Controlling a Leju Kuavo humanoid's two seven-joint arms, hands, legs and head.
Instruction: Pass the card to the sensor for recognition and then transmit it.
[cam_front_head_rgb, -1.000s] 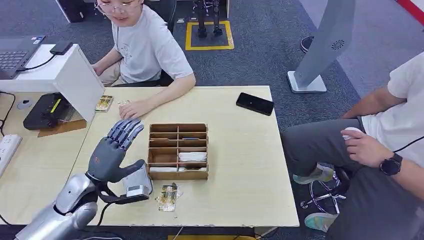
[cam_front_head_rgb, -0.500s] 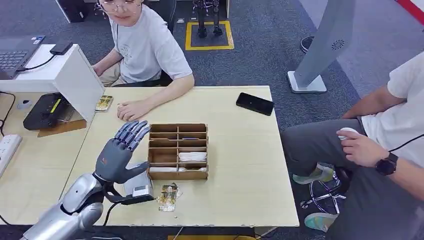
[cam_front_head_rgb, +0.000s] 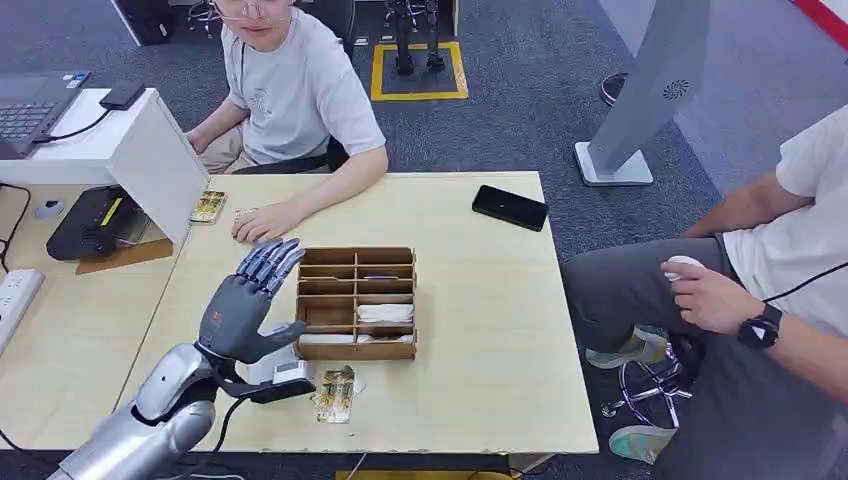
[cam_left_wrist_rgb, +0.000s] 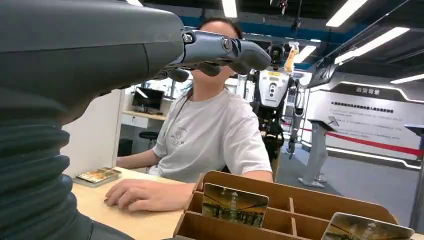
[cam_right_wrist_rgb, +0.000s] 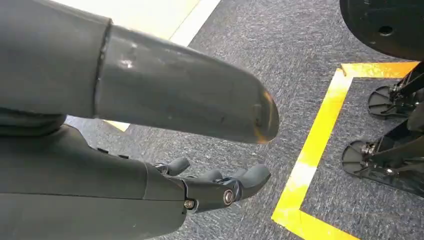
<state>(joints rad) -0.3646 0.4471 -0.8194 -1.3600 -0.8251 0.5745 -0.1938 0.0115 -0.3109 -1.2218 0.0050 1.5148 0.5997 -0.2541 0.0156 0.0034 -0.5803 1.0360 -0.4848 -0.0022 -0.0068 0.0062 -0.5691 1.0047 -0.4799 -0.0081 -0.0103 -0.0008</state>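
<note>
Right, you see left hand (cam_front_head_rgb: 243, 305) raised above table (cam_front_head_rgb: 480, 340), fingers spread, holding nothing, just beside wooden box (cam_front_head_rgb: 356, 303). Box compartments hold cards standing on edge: one card (cam_left_wrist_rgb: 234, 205) upright in far slot, another (cam_left_wrist_rgb: 367, 229) beside it. Loose card (cam_front_head_rgb: 336, 390) lies flat on table near box front. Right hand (cam_right_wrist_rgb: 200, 192) hangs over floor, fingers slightly curled, empty. Person's hand (cam_front_head_rgb: 264, 220) rests on table behind box.

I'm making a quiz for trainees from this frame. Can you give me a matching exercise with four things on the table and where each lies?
Things:
1. phone
2. box
3. card
4. left robot hand

Places:
A. table's middle
B. near edge, in front of the box
C. far right corner
D. raised, fingers spread, left of the box

Pairs: 1-C, 2-A, 3-B, 4-D
</note>
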